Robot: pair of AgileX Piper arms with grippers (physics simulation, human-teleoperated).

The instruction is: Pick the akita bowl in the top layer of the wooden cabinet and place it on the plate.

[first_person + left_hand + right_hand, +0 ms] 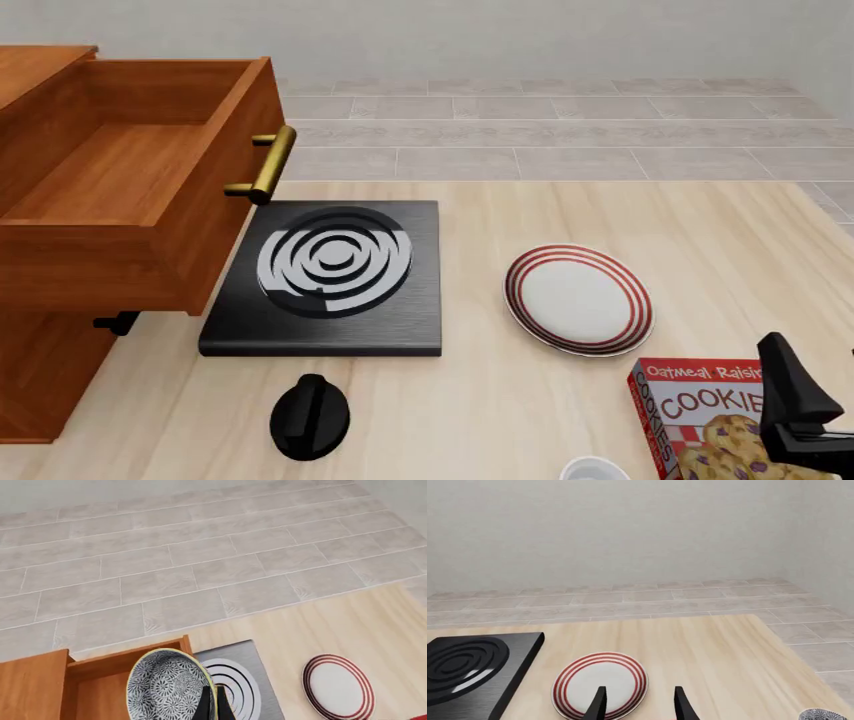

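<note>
Holding the akita bowl (pixel 171 686) by its rim, my left gripper (pixel 213 705) has its dark fingers closed on the pale yellowish edge; that is how my left wrist camera shows it, with the speckled inside of the bowl turned toward the lens. Behind the bowl in that view lie the open top layer (pixel 100 690) of the wooden cabinet (pixel 30 687) and the black stove slab (pixel 243 680), with the plate (pixel 338 686) further off to the side. The front camera shows neither the bowl nor the left gripper.

From the front, the top layer (pixel 127 190) stands pulled out at the far left, its brass handle (pixel 267 165) over the stove slab's (pixel 327 280) far left corner. The plate (pixel 578 300) sits bare on the table (pixel 721 230), just right of the slab. A cookie box (pixel 701 420) lies at the near right, and a black knob-like object (pixel 311 417) rests near the slab's front edge.

My right gripper (pixel 637 702) hangs near the plate (pixel 600 682) with its fingers spread and nothing between them.
</note>
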